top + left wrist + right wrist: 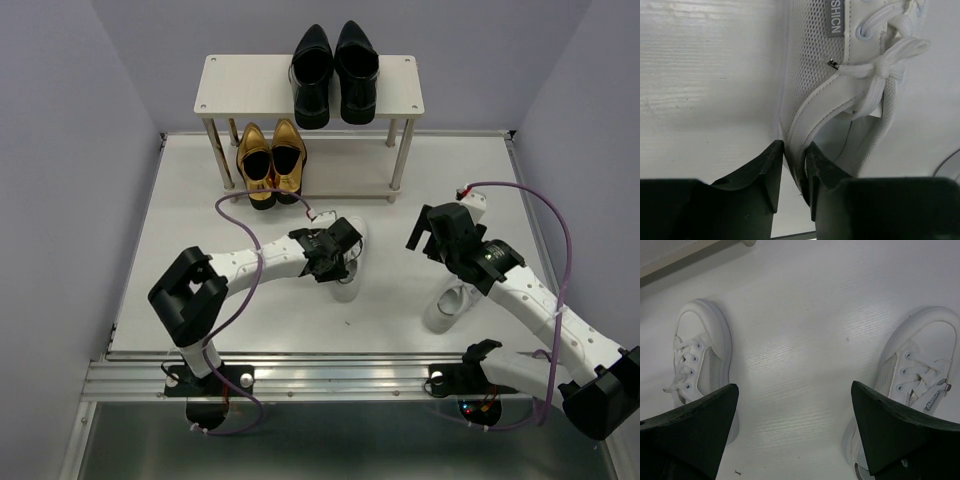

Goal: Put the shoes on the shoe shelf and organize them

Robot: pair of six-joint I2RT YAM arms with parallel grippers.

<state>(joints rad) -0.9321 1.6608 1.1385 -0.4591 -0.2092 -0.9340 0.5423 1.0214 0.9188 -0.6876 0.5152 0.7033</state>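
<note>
The white sneaker sits on the table, near the middle, with its toe pointing to 12 o'clock. The left gripper has its two black fingers close together at the heel end. One finger is inside the shoe and one is outside, and they look like they pinch the thin side wall. The other white sneaker lies at 4 o'clock from the first one, partly under the right arm. The right gripper hangs above the table with its fingers spread wide and holds nothing.

The shoe shelf stands at 12 o'clock. The black dress shoes are on the top board. The gold loafers are on the low board, on the left side.

I think the pinch could slip. The fingers grab only a thin, soft edge, so the long toe may droop and swing when the shoe goes up. Then it could twist out and fall. A drooping toe could also bump the low board or knock the gold loafers, because the gap under the top board looks tight. The loose lace bow could snag too.

The sneaker has bumpy mesh on its side and smooth white strips over it. The laces are flat and floppy. A small grey label runs along the mesh side, beside the laces. The sole is thick and round at the toe. The table looks pale, with faint lines like wood.
</note>
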